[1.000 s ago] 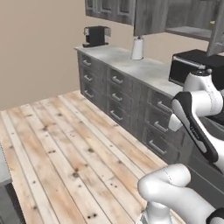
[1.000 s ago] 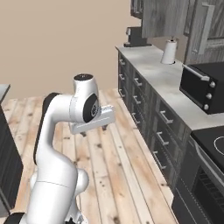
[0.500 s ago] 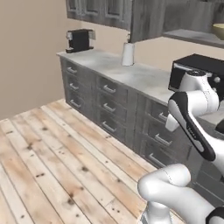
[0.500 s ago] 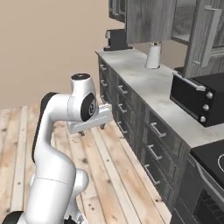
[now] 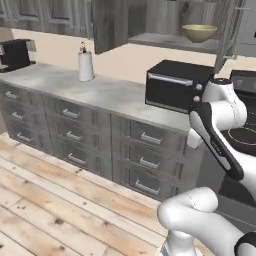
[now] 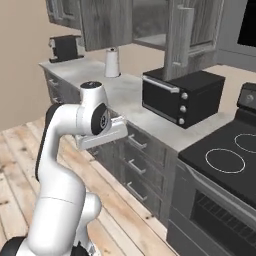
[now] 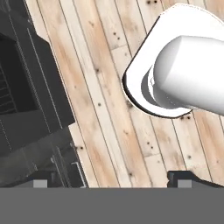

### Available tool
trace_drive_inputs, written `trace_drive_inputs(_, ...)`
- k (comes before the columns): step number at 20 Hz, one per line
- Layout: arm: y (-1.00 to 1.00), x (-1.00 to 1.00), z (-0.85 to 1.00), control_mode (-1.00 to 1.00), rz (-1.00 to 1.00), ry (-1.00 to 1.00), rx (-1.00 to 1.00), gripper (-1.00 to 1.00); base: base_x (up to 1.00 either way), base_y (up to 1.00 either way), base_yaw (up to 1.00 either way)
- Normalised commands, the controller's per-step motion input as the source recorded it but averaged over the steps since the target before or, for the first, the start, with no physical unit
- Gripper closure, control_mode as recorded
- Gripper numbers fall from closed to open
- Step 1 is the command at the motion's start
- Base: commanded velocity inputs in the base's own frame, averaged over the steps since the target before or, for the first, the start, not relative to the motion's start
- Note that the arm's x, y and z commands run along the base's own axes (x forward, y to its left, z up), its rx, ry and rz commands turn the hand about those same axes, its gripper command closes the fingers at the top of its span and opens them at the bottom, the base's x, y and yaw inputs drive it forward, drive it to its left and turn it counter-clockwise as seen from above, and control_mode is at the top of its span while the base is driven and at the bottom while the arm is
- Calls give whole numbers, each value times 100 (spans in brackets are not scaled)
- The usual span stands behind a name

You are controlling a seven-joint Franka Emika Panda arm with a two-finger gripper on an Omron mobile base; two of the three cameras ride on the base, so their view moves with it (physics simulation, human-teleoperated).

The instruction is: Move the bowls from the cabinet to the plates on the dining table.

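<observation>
The white arm rose from its base, folded at a dark elbow joint, with the wrist held level ahead of the body. The gripper pointed straight down toward the floor, its two dark fingertips spread wide apart, gripping nothing.

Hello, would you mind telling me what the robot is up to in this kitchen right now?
The robot is facing the counter with nothing in its gripper, which is open and pointed down at the wooden floor. Above the black toaster oven, the cabinet door stands open, and one bowl sits on its shelf, untouched. A paper towel roll and a coffee machine stand farther along the counter. No bowl has been picked up yet.
</observation>
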Motion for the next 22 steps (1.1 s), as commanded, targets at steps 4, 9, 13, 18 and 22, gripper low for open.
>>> trace_drive_inputs(4, 0, 0, 0, 100, 0, 0, 0, -100, 46, 30, -51)
trace_drive_inputs(9, 0, 0, 0, 100, 0, 0, 0, -100, 54, 49, -46)
trace_drive_inputs(13, 0, 0, 0, 100, 0, 0, 0, -100, 64, 53, -42)
trace_drive_inputs(18, 0, 0, 0, 100, 0, 0, 0, -100, 64, 40, -47)
trace_drive_inputs(22, 0, 0, 0, 100, 0, 0, 0, -100, 51, 44, -47)
